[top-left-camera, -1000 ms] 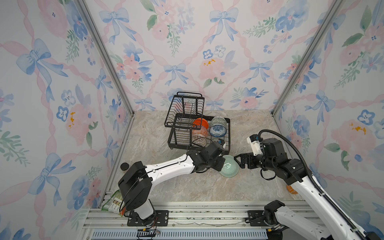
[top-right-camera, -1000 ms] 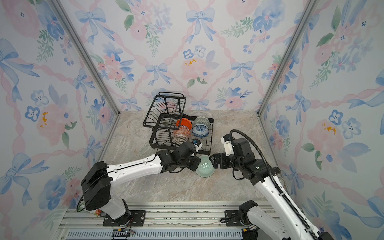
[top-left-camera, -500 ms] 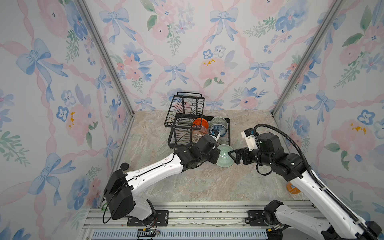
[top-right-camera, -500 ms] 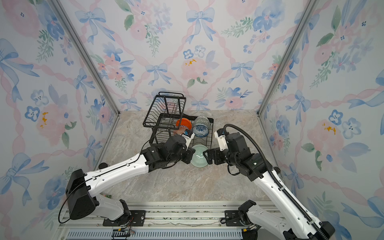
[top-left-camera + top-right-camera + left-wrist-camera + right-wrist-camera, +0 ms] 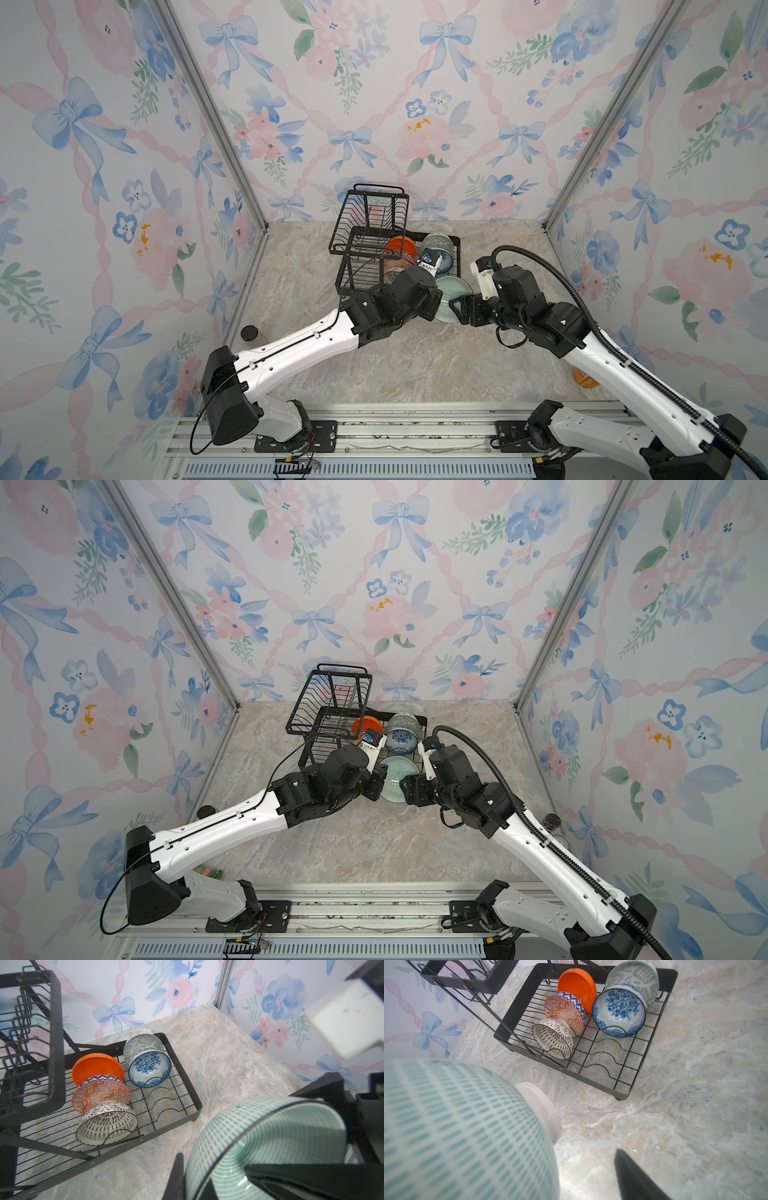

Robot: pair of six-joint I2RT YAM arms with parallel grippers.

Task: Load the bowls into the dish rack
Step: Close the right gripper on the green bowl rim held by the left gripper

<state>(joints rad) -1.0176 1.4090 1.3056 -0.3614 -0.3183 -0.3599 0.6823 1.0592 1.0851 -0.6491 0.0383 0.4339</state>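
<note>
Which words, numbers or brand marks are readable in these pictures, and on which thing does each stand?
No text is readable.
Orange container: label too small to read.
Left wrist camera's sticker: blue marks, too blurred to read.
Bowls in the dish rack: only patterns, no writing.

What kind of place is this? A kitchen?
Probably a robot practice booth, not a kitchen: two arms bolted to a metal rail, flowery wallpaper panels around a marble-look table, one dish rack.
</note>
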